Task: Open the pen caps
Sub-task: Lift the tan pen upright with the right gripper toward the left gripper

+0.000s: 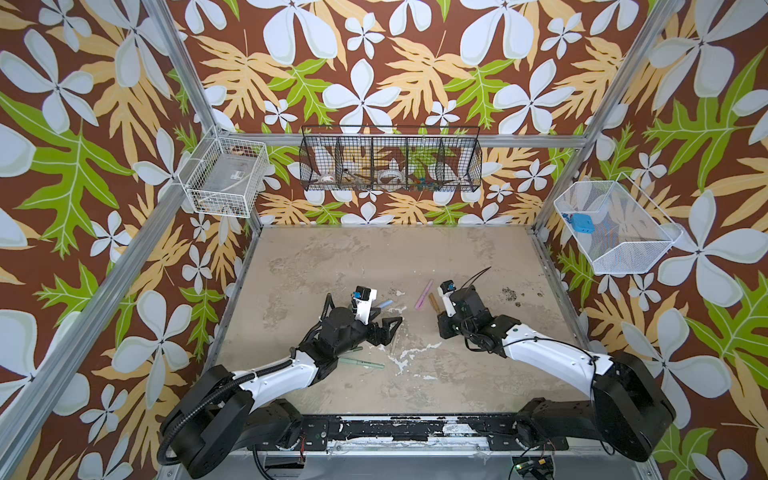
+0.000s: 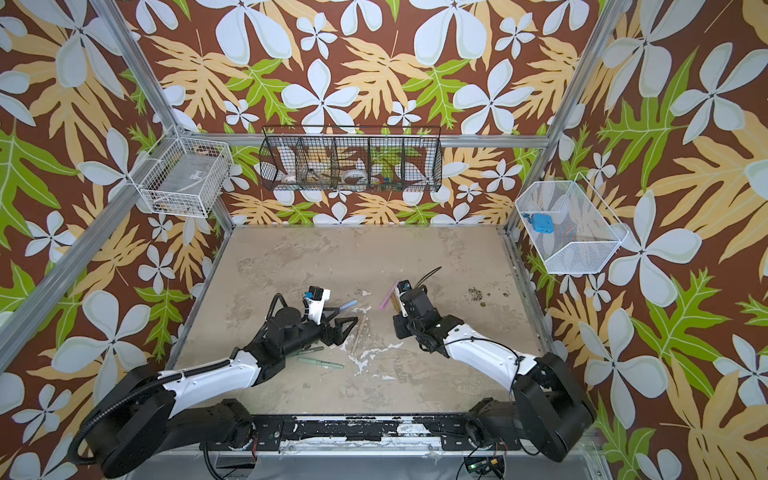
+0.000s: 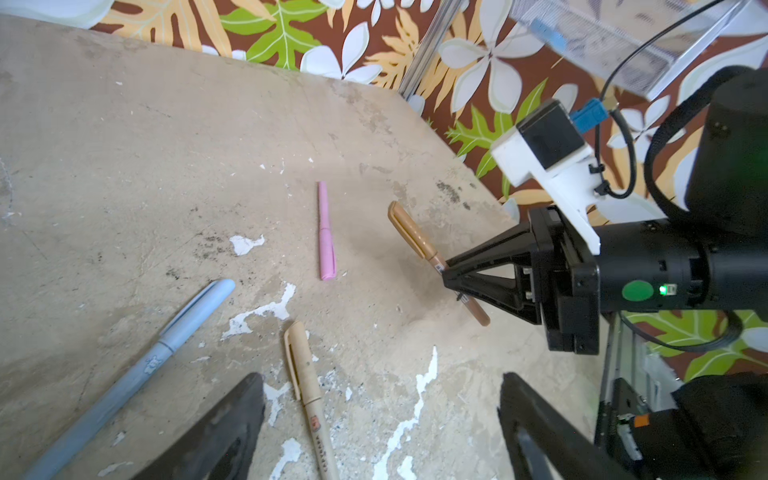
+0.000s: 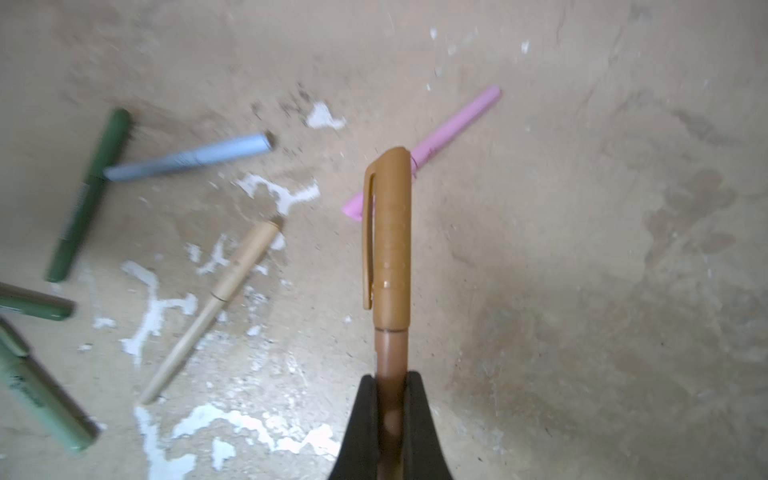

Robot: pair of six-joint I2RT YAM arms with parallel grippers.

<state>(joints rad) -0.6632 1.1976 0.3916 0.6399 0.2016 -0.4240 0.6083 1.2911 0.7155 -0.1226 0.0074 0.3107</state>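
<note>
Right fingers [image 4: 365, 403] clamped on brown pen [image 4: 388, 353] barrel, cap [image 4: 390, 232] on, mid-tabletop [image 4: 582, 208], beside pink pen [image 4: 457, 124]. Left fingers [image 3: 232, 415] spread wide, empty, by beige pen [image 3: 305, 374]. Blue pen [image 3: 183, 328], green pens [image 4: 89, 191] toward left edge.

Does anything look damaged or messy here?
The tabletop is worn: white chipped patches show around the beige pen, and dark specks mark its right side.

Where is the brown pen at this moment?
The brown pen sits clamped in the right tool, cap on, right of centre in a top view, beside the pink pen.
</note>
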